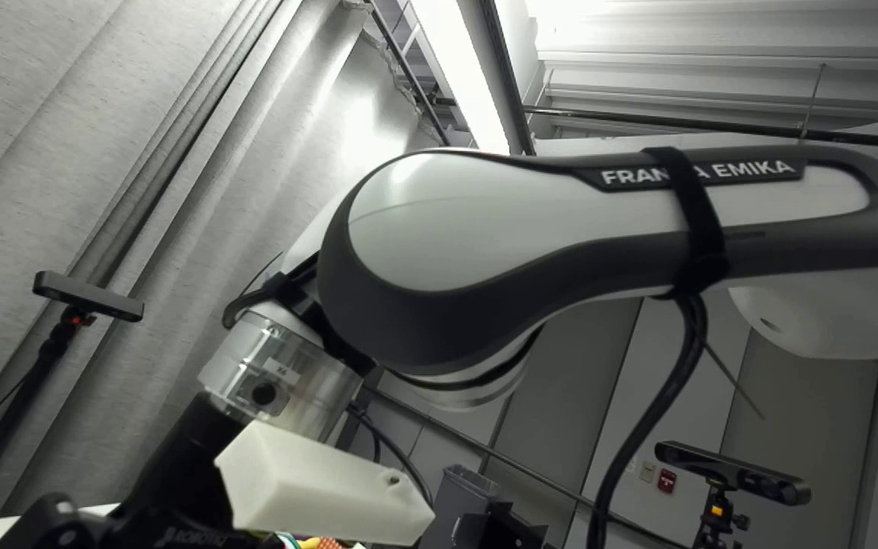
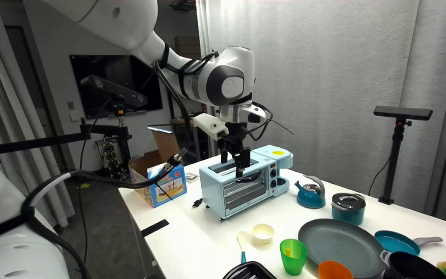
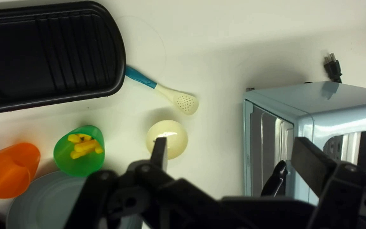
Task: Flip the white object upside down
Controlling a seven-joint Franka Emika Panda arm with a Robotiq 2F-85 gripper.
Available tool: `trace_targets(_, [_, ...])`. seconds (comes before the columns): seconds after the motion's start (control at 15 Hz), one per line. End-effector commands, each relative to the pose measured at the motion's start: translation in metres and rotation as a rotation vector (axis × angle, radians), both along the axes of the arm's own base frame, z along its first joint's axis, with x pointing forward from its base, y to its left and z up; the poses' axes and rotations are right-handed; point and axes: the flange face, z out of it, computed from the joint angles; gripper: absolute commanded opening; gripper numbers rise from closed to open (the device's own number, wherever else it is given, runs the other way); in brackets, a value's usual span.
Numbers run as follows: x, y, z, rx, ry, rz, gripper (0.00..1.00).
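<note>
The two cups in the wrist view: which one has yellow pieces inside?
The green cup, nearer the white bowl: yellow pieces show inside it; the orange cup shows none.

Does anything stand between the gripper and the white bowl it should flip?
Nothing visible stands between the open gripper and the cream bowl; in the wrist view only a fingertip overlaps it. The toaster oven stands apart, to one side.
</note>
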Motion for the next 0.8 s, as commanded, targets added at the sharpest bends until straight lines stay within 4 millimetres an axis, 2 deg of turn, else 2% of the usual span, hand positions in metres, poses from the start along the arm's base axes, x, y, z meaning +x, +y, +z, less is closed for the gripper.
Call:
trace_targets(0.0, [0.018,-0.008,-0.012,-0.036,-0.033,-0.001,1.0])
trace_targets(0.73, [0.06,-0.03,-0.075,-0.133,-0.081,0.005,1.0])
